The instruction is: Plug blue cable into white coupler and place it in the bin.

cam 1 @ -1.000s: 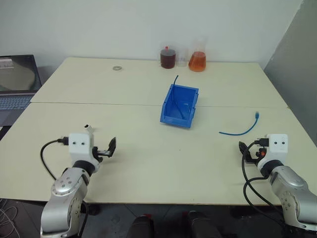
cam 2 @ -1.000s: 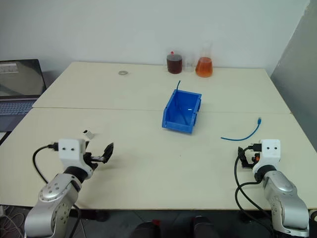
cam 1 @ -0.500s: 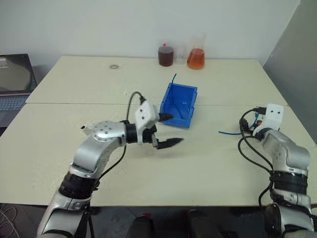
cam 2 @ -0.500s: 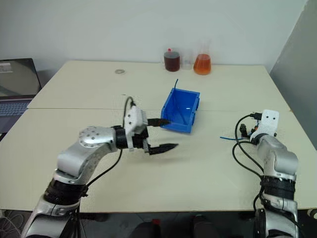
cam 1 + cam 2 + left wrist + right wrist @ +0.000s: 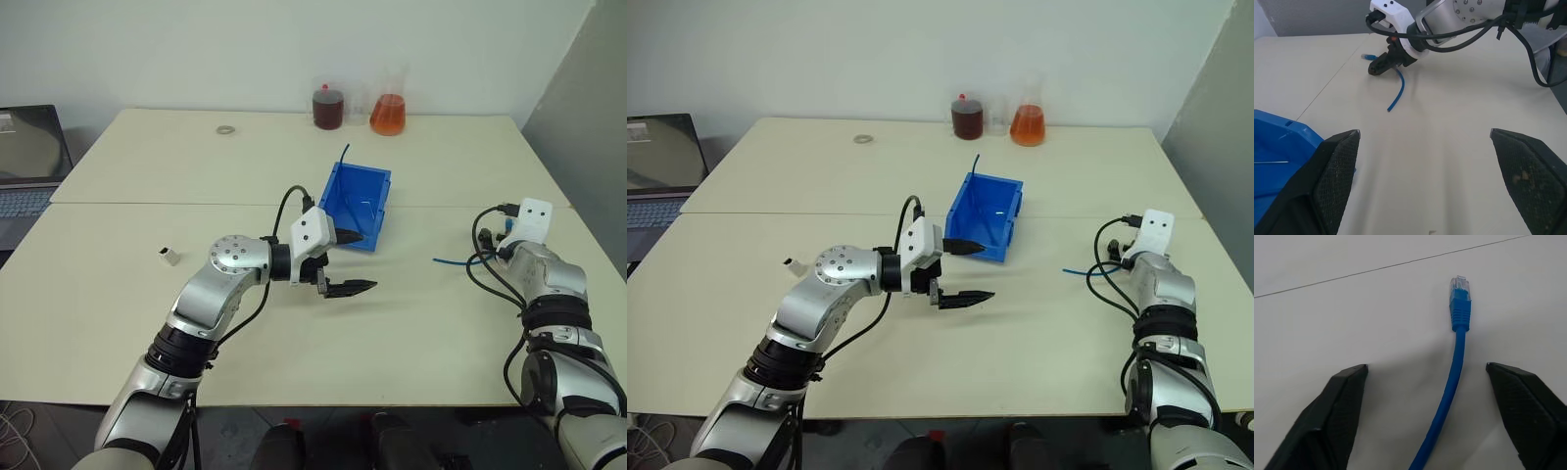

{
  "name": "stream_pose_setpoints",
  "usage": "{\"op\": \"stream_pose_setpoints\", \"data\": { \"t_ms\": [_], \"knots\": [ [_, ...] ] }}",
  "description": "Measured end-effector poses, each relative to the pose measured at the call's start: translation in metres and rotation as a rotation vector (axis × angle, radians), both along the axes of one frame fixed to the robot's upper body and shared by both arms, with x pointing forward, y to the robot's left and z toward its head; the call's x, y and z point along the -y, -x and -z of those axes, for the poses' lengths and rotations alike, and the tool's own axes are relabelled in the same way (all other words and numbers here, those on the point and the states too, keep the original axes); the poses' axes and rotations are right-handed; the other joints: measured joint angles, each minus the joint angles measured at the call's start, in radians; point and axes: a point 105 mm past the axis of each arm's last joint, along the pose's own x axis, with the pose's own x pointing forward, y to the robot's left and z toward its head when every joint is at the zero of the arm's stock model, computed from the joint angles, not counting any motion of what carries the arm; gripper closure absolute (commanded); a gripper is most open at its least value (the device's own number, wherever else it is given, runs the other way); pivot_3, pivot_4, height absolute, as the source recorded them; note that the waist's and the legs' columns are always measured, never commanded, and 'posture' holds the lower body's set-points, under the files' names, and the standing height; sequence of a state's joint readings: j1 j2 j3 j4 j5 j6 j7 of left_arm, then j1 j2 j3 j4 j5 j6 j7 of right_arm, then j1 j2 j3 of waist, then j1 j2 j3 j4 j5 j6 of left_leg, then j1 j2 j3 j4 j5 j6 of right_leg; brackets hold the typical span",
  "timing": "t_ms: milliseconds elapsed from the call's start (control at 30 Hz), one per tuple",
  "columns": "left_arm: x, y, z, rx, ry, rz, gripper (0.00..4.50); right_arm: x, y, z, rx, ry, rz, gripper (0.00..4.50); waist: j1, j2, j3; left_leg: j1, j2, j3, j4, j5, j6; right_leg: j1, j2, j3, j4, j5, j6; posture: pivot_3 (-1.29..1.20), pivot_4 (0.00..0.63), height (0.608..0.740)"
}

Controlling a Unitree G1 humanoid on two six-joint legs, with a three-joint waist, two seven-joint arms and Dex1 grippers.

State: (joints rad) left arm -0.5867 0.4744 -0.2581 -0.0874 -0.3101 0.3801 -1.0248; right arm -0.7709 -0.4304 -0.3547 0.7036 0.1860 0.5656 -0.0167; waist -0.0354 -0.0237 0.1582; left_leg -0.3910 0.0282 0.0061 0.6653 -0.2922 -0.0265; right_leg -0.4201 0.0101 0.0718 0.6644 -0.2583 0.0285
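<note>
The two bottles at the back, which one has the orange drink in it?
The cone-shaped flask, the right one of the pair. Its liquid is bright orange. The jar beside it, on its left, holds something dark reddish-brown and has a red top.

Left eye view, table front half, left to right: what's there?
Tiny white coupler block → left gripper, black fingers open → bright blue plastic bin → thin light-blue cable → right gripper's white wrist housing.

— What sort of room is this?
— A lab, by the look of it. At the far edge of the desk stand an Erlenmeyer flask of orange liquid and a jar of dark red liquid.
— Anything else?
— An open laptop sits off the desk's left edge, before a plain white wall.
</note>
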Motion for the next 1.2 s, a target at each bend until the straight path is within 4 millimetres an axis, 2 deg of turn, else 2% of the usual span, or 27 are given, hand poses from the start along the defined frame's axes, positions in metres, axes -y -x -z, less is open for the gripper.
{"op": "stream_pose_setpoints", "data": {
  "t_ms": [267,400,433,600,700,767,900,933,1000,1100,1133,1167,1200],
  "knots": [
    [0.0,-0.001,0.001,-0.005,0.004,-0.016,0.0,0.006,0.003,0.001,0.018,-0.035,0.042,3.29,-0.001,0.0,0.0,0.0,0.0,0.0,0.0,0.0,0.0,0.0,0.0,0.0,0.0,0.0,0.0,0.0,0.15,0.74],
    [0.0,-0.001,0.002,-0.002,0.0,-0.017,0.0,0.002,0.002,0.001,0.021,-0.012,0.01,4.35,-0.009,0.0,0.0,0.001,0.0,0.0,0.0,0.0,0.0,0.0,0.0,0.0,0.001,0.0,0.0,0.0,0.15,0.74],
    [0.0,-0.001,0.002,-0.001,-0.001,-0.018,0.0,0.0,0.001,0.001,0.022,-0.009,0.004,4.48,-0.011,0.0,0.0,0.001,0.0,0.0,0.0,0.0,0.0,0.0,0.0,0.0,0.002,0.0,0.0,0.0,0.15,0.74],
    [0.0,-0.001,0.002,-0.004,-0.001,-0.02,0.0,-0.004,0.003,0.001,0.023,0.03,-0.026,4.48,-0.013,0.0,0.0,0.0,0.0,0.0,0.0,0.0,0.0,0.0,0.0,0.0,0.002,0.0,0.0,0.0,0.15,0.74],
    [-0.002,0.001,0.004,-0.014,-0.003,-0.033,0.0,0.004,0.011,-0.001,0.005,0.088,-0.064,4.48,-0.013,0.001,0.0,0.0,0.001,0.0,0.0,0.0,0.0,-0.001,-0.001,0.0,0.001,0.0,0.0,0.0,0.15,0.74],
    [-0.015,0.006,0.005,-0.037,0.002,-0.074,0.0,0.013,0.02,-0.008,-0.001,0.147,-0.142,4.48,-0.012,0.003,0.001,-0.001,0.0,-0.001,0.0,0.0,0.0,-0.001,-0.002,0.0,0.0,0.0,0.0,0.0,0.15,0.74],
    [-0.063,0.021,-0.003,-0.117,0.075,-0.259,0.0,0.021,0.053,-0.031,-0.052,0.342,-0.46,4.48,-0.01,0.006,0.002,-0.003,0.001,-0.003,-0.001,0.0,0.0,-0.002,-0.002,-0.001,-0.001,-0.001,0.001,0.0,0.15,0.74],
    [-0.074,0.033,-0.006,-0.133,0.113,-0.307,0.0,0.006,0.063,-0.035,-0.06,0.37,-0.608,4.48,-0.014,0.006,0.002,-0.002,0.001,-0.002,-0.001,0.0,0.0,-0.002,-0.002,-0.001,-0.001,-0.001,0.001,0.0,0.15,0.74],
    [-0.084,0.052,-0.004,-0.177,0.144,-0.354,0.0,-0.022,0.078,-0.034,-0.066,0.354,-0.821,4.48,-0.019,0.005,0.003,0.004,0.002,-0.005,-0.001,0.0,0.0,0.003,-0.003,-0.001,-0.001,-0.001,0.001,0.0,0.15,0.74],
    [-0.107,0.072,0.006,-0.232,0.193,-0.52,0.0,-0.07,0.096,-0.03,-0.06,0.293,-1.111,4.48,-0.023,0.004,0.005,0.013,0.002,-0.004,-0.001,0.0,0.0,0.012,-0.002,-0.001,-0.001,-0.004,0.006,0.0,0.15,0.74],
    [-0.121,0.082,0.014,-0.256,0.198,-0.609,0.0,-0.089,0.097,-0.031,-0.047,0.29,-1.194,4.48,-0.025,0.003,0.006,0.017,0.002,-0.004,-0.001,0.0,0.0,0.014,-0.002,0.0,0.0,-0.003,0.006,0.0,0.15,0.74],
    [-0.123,0.085,0.017,-0.269,0.197,-0.632,0.0,-0.095,0.098,-0.032,-0.039,0.291,-1.218,4.48,-0.025,0.002,0.007,0.019,0.002,-0.003,-0.001,0.0,0.0,0.016,-0.002,0.0,-0.001,-0.003,0.005,0.0,0.15,0.74],
    [-0.131,0.097,0.025,-0.301,0.195,-0.691,0.0,-0.115,0.094,-0.033,-0.02,0.285,-1.277,4.48,-0.021,-0.001,0.009,0.021,0.001,-0.004,0.0,0.001,0.002,0.018,-0.001,0.0,0.001,-0.004,0.003,0.0,0.15,0.74]
  ]
}}
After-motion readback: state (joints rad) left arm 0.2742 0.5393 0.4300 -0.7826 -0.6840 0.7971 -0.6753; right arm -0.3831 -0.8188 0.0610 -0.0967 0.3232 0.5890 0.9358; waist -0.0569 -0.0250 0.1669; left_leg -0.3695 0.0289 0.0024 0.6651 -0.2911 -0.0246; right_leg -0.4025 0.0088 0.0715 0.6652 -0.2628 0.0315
